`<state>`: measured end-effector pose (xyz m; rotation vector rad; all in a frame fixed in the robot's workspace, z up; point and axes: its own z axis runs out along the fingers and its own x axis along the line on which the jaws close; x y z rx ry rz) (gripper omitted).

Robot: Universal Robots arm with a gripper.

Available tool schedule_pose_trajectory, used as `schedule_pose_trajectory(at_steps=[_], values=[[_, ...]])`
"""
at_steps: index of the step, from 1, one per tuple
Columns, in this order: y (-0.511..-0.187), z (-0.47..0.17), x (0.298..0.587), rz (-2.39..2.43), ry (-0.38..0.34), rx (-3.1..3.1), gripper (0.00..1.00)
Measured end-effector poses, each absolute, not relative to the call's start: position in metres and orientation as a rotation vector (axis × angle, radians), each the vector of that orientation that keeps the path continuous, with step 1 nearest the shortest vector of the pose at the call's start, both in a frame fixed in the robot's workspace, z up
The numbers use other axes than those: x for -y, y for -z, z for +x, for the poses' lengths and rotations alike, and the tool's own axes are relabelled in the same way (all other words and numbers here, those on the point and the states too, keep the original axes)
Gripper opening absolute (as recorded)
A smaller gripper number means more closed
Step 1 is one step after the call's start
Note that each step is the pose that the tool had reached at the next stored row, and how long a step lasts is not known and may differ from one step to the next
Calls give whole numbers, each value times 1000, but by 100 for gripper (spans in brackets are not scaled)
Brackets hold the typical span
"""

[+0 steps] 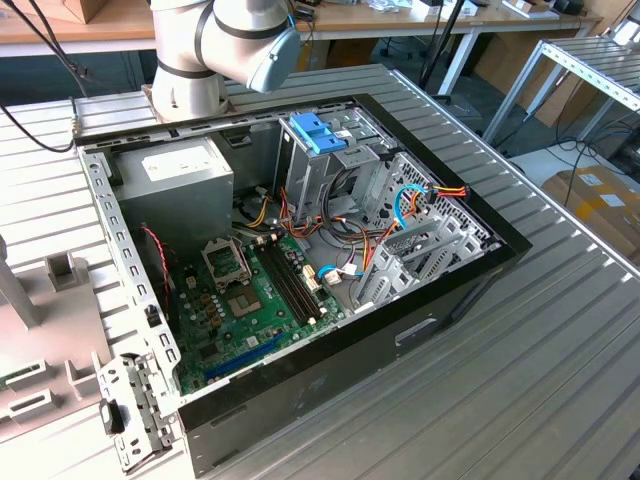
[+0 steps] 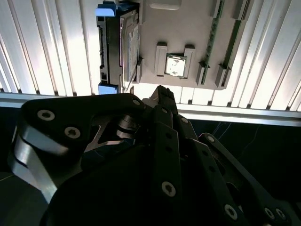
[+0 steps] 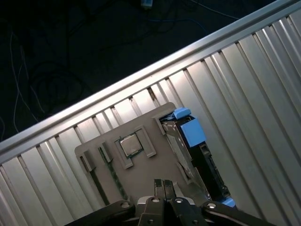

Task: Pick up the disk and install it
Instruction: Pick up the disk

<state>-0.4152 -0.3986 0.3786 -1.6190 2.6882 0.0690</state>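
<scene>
On the slatted table, close to its edge rail, we've got the disk standing on edge in a slot at one side of a pale grey holder plate. The light blue carrier frame caps both ends of the dark drive body. Not picked up, not in the case.

The gripper hovers above the plate, nearest the processor chip, which sits in its own pocket. The disk is just beside that pocket, off to one side of the fingertips. The fingers are pressed together with nothing between them. The tips don't touch the plate. Two memory sticks stand in slots on the side of the chip away from the disk.

In the exterior view, the open computer case lies flat on the table. The arm has its base on the far side, toward the exterior view's left. Inside the case we see:
- the motherboard, near, toward the exterior view's left
- the power supply, far, same side
- a metal drive cage, far middle, with the blue-latched bracket on top
- cable bundles running toward the exterior view's right

A slotted pale grey fixture sits outside the case at the exterior view's left edge. We can't confirm it's the same plate.
</scene>
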Motion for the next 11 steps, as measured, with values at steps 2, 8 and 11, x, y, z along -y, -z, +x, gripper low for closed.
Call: schedule_pose_trajectory(at_steps=[2,8,11], values=[[-379,-415,399,-1626,-69,-2684,11],[-379,-415,399,-1650,-69,-2670,11],[-379,-415,399,-1659,-69,-2665,11]])
